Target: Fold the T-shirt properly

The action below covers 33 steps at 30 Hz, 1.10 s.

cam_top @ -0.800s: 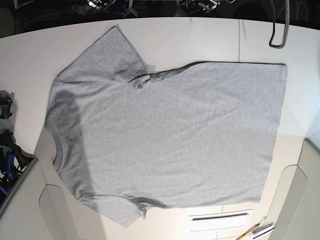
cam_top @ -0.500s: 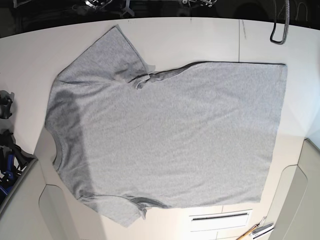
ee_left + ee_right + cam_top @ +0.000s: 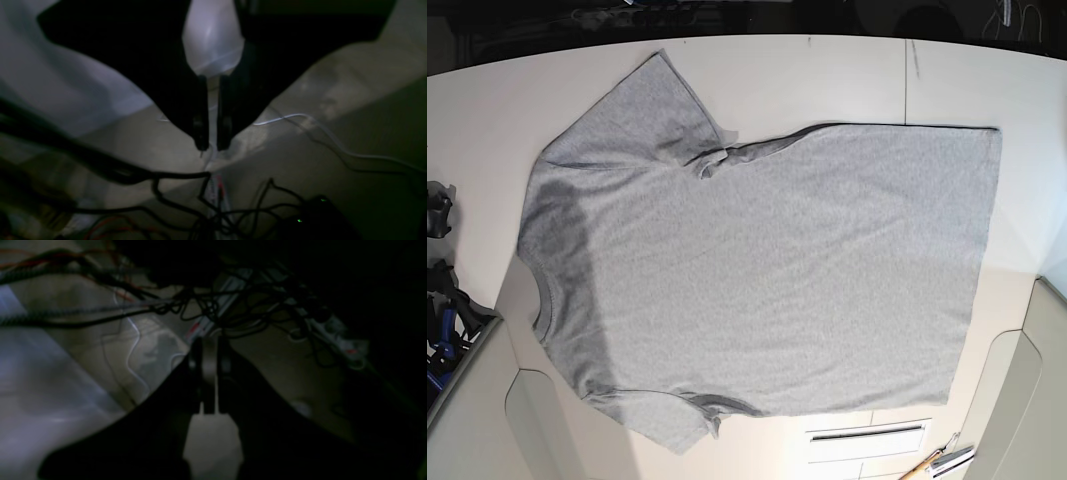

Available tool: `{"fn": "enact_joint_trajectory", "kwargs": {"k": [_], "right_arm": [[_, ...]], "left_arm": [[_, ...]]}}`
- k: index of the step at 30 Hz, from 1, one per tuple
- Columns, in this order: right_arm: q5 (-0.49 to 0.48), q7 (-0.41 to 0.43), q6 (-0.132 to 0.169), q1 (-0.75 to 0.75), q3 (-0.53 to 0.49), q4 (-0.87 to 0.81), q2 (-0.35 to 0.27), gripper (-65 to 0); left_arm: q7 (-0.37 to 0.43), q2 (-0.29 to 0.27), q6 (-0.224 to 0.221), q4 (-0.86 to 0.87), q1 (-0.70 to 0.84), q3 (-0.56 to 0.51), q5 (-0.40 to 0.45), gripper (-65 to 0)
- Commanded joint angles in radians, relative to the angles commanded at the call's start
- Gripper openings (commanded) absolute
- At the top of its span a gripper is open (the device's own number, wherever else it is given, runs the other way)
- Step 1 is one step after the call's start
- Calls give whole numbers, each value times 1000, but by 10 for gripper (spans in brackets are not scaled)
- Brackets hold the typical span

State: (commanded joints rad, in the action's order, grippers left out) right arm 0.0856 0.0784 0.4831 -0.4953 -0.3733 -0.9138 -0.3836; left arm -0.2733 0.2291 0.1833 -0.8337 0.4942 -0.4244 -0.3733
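The T-shirt (image 3: 757, 270) lies flat on the white table (image 3: 827, 70), plain grey side up. Its neck is at the left, its hem at the right, and both sleeves are spread out. A small fold sits at the far armpit. No gripper shows in the base view. In the left wrist view my left gripper (image 3: 212, 146) hangs off the table above the floor, jaws nearly together and empty. In the right wrist view my right gripper (image 3: 209, 350) is also above the floor, jaws close together and empty.
Tangled black cables (image 3: 186, 200) and a black box with green lights (image 3: 317, 213) lie on the floor. A power strip (image 3: 333, 330) lies under the right gripper. Blue and black hardware (image 3: 442, 320) sits at the table's left edge, and a tool (image 3: 942, 462) at the front right.
The arm parts and the cable loop seen at the top edge of the base view have drawn back out of sight. The T-shirt has not moved.
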Motion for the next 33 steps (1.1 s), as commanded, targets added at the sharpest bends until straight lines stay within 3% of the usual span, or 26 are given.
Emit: {"fn": "enact_joint_trajectory", "kwargs": {"k": [2,5,13,17,22,26,29,31,33], "right_arm": [[0,0,0,-51,0,-73,-29,-644],[0,0,0,-123,0,-188,-80,-644],[0,0,-1,-323,10,-535,-246,-644],[-65,0,0,-404,99,-713,-304,-644],[-222,-4,9,-447,279,-858,-306,-644],[-396,-4,82,-447,402,-930,-306,-644],[-507,-5,81,-444,473,-946,-288,-644],[-561,-16,80,-431,518,-948,-265,-644],[-601,-93,78,-400,555,-947,-235,-643]], "left_arm": [[0,7,44,-65,63,72,0,-595],[0,7,76,-157,161,179,0,-595],[-46,7,76,-498,431,365,-5,-595],[-46,6,76,-711,573,417,-5,-595],[-51,7,76,-948,688,474,-5,-595],[-227,6,74,-1116,703,524,-28,-594],[-298,6,74,-1211,703,578,-70,-594],[-299,6,74,-1252,702,621,-99,-594],[-291,7,75,-1277,700,664,-134,-594]]}}
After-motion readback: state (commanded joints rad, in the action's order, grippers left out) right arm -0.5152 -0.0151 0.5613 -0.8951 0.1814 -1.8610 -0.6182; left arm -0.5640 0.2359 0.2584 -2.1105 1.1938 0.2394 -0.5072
